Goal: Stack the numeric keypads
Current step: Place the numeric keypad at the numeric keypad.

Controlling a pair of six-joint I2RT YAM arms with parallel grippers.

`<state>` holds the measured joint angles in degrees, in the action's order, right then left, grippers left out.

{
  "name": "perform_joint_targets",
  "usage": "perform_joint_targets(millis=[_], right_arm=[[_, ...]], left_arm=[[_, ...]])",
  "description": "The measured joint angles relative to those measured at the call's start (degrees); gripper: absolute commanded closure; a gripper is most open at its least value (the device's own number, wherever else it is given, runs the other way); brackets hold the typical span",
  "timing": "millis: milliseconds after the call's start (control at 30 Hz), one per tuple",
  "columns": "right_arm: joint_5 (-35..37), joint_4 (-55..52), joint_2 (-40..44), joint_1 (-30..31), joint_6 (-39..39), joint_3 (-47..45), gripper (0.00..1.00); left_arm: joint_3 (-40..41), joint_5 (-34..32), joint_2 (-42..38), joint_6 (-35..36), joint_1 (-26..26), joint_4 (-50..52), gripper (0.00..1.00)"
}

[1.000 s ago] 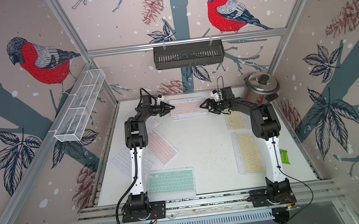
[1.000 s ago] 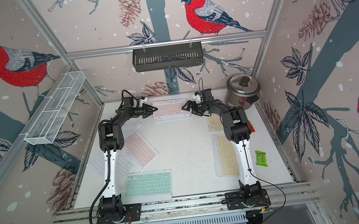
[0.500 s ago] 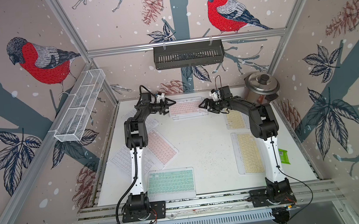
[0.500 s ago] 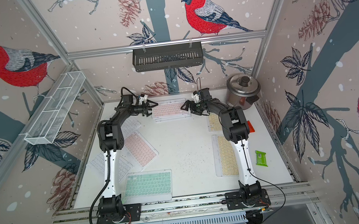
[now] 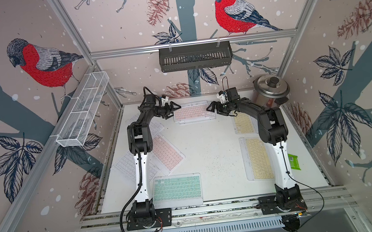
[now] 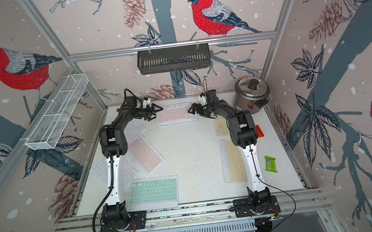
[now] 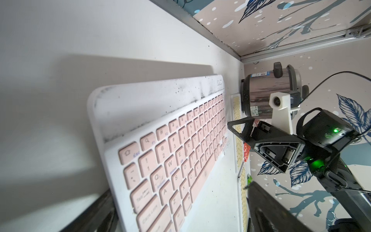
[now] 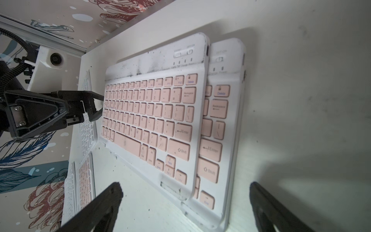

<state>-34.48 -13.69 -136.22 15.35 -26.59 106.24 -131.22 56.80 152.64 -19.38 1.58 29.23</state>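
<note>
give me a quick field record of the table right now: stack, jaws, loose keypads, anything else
stack: top pink keypad lies on lower pink keypad, offset sideways, at the far edge of the table
left jaws: open, at one end of the stack, holding nothing
right jaws: open, at the opposite end, holding nothing
loose keypads: mint keypad, near yellow keypad, far yellow keypad, loose pink keypad, near white keypad, far white keypad
other: green packet, steel pot
</note>
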Motion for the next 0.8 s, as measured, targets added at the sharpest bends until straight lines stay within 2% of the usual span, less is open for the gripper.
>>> perform_joint_targets(millis=[433,800], right_arm=[[4.79,-4.26,-2.54,1.64,1.03,5.22,0.00],[8.44,-5.18,-4.48,2.19,0.87,8.76,0.00]], left_arm=[[-4.20,-8.52,0.50,-0.11,0.72,3.13,0.04],[-5.14,-13.97,0.42,0.26,3.50,3.08,0.04]])
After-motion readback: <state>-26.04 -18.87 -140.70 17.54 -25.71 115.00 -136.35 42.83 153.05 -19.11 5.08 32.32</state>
